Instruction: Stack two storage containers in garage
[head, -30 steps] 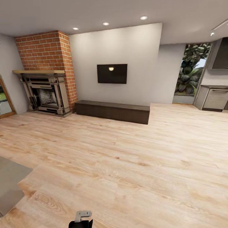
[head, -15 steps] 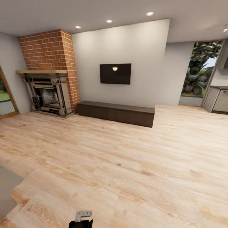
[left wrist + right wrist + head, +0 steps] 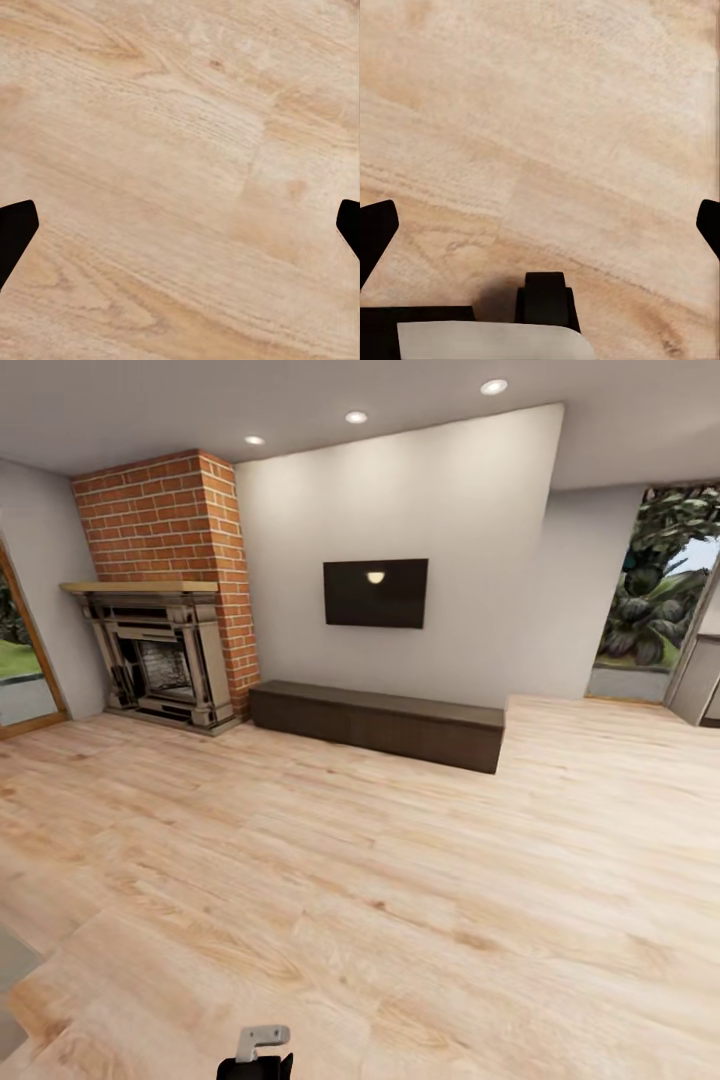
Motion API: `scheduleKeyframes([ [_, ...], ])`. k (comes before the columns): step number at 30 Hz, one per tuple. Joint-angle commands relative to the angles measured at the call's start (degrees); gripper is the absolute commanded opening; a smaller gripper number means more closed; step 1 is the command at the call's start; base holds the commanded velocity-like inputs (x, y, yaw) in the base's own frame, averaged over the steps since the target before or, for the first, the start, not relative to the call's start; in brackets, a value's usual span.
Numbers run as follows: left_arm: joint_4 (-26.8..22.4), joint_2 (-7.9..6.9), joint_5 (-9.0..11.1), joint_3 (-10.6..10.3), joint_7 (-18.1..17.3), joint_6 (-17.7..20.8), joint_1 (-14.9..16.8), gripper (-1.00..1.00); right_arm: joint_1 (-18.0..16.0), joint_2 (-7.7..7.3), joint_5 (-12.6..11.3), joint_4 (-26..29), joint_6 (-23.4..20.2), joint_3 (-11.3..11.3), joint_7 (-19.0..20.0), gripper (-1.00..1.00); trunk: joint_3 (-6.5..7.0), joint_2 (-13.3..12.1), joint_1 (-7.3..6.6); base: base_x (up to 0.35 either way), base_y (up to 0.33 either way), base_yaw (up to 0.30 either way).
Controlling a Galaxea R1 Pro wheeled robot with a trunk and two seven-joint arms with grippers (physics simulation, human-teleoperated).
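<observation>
Living room (image 3: 470, 530) on every side, with light wood-plank flooring (image 3: 400, 890) underfoot. Closest, under the left gripper (image 3: 180, 232), bare planks with a knot or two; black fingertips (image 3: 15, 229) out at the opposite edges of the left wrist view, spread wide, nothing between. Same for the right gripper (image 3: 540, 232): fingertips (image 3: 376, 225) far apart, holding nothing, above pale planks, with a black and pale grey robot part (image 3: 544, 300) just below. At the bottom edge of the head view, a small grey bracket on a black link (image 3: 258, 1052). At the lower left edge, a sliver of something grey (image 3: 8, 970), too little to tell what. Farther off, open planking up to a long dark cabinet (image 3: 380, 725) against the pale wall, wall TV (image 3: 375, 592) above it. Left of that, brick fireplace (image 3: 160, 650) with a wooden mantel, then a wood-framed glass door (image 3: 22, 660). Far right, a tall window (image 3: 655, 590) onto dark foliage. Overhead, recessed ceiling lights (image 3: 356, 417).
</observation>
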State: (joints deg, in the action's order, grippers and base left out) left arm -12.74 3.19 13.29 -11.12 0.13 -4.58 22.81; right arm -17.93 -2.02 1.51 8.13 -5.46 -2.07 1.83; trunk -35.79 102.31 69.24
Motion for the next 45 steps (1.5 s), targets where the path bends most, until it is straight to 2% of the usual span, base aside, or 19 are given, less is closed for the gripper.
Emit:
scheduleKeyframes([
  [1,0.08,-0.02,0.60,-0.44,0.02,-0.25,0.07,1.00,0.00,0.00,0.16,0.13,-0.34,-0.22,0.19,1.00,-0.06,0.02,0.03,0.341,-0.102,0.051],
  [13,0.08,-0.02,0.60,-0.39,0.03,-0.25,0.06,1.00,0.00,0.01,0.16,0.13,-0.34,-0.22,0.19,1.00,-0.06,0.02,0.03,0.341,-0.113,0.173],
  [25,0.08,-0.02,0.60,-0.39,0.04,-0.28,0.06,1.00,0.00,0.00,0.23,0.13,-0.34,-0.22,0.19,1.00,-0.06,0.02,0.03,0.341,-0.112,0.065],
  [45,0.08,-0.02,0.60,-0.39,0.04,-0.34,0.04,1.00,0.00,0.00,0.25,0.13,-0.34,-0.22,0.19,1.00,-0.06,0.02,0.03,0.343,-0.057,0.239],
])
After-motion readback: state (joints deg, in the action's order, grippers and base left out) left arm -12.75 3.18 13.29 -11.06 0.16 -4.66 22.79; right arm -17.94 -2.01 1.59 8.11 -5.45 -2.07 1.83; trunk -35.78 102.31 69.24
